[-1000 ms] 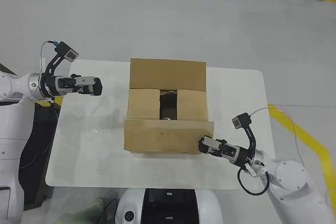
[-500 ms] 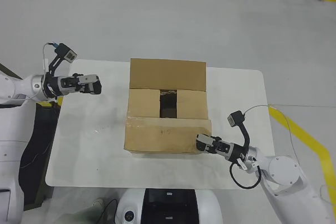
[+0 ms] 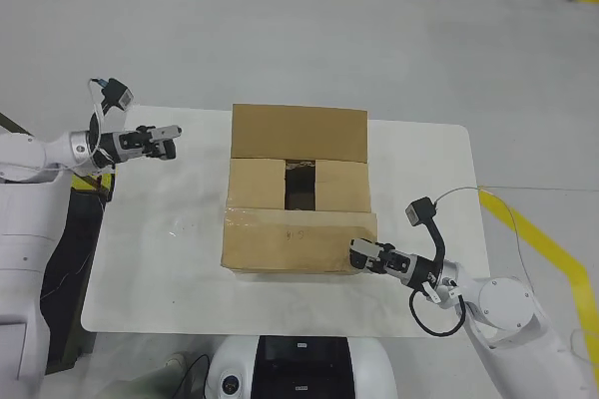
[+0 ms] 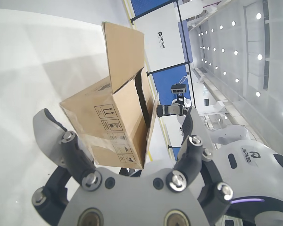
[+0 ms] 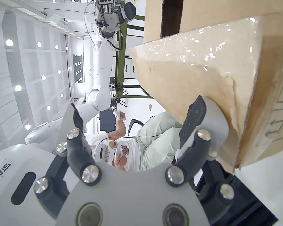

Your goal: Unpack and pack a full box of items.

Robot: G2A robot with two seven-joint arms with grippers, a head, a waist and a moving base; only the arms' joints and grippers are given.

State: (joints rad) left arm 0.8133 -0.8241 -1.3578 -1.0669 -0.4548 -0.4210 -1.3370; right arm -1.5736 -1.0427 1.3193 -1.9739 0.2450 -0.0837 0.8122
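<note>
Dark gap (image 3: 300,189) between the flaps (image 3: 255,185) of the cardboard box (image 3: 280,239), and I can't tell what's inside. From my right wrist, the box runs off the edge.

A cardboard box (image 3: 298,239) is sitting on the white table (image 3: 150,269), top flaps lying partly open around a dark gap. The right gripper (image 3: 359,254) is resting at its near right corner; the left gripper (image 3: 168,143) is hovering well apart, near the table's far left corner.
</note>
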